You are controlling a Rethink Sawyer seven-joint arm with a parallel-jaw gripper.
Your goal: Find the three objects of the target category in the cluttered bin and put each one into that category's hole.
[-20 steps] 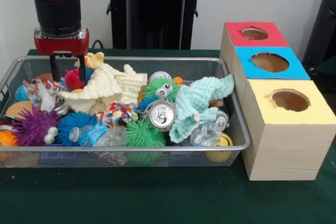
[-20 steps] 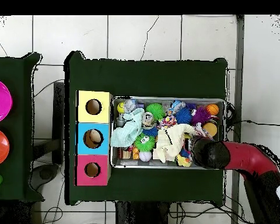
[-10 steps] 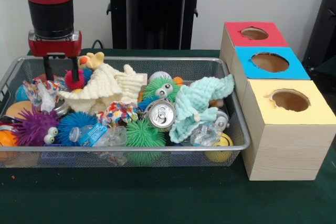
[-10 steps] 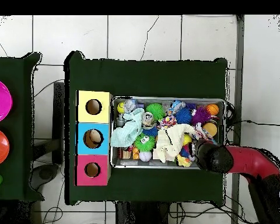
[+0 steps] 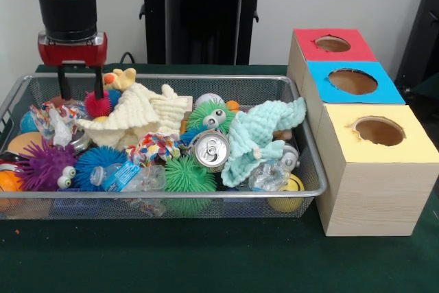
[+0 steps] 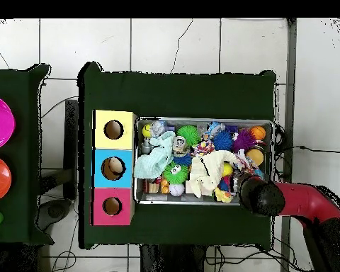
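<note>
Your gripper hangs over the bin's far corner on the picture's left in the front view, its 2 fingers spread apart and holding nothing, tips just above a pink fuzzy toy. From overhead, the arm covers that corner.

The bin sits on the green counter, packed full. A cream cloth lies near the gripper, with a small yellow plush behind it. A mint cloth drapes toward the end by the boxes. Between the cloths you see a green spiky ball with eyes and a can with its top facing the front camera. Along the front edge lie a purple spiky ball, a blue spiky ball, a crushed bottle and another green spiky ball.

3 boxes stand in a row touching the bin's end: red, blue and yellow, each with 1 round hole on top.
</note>
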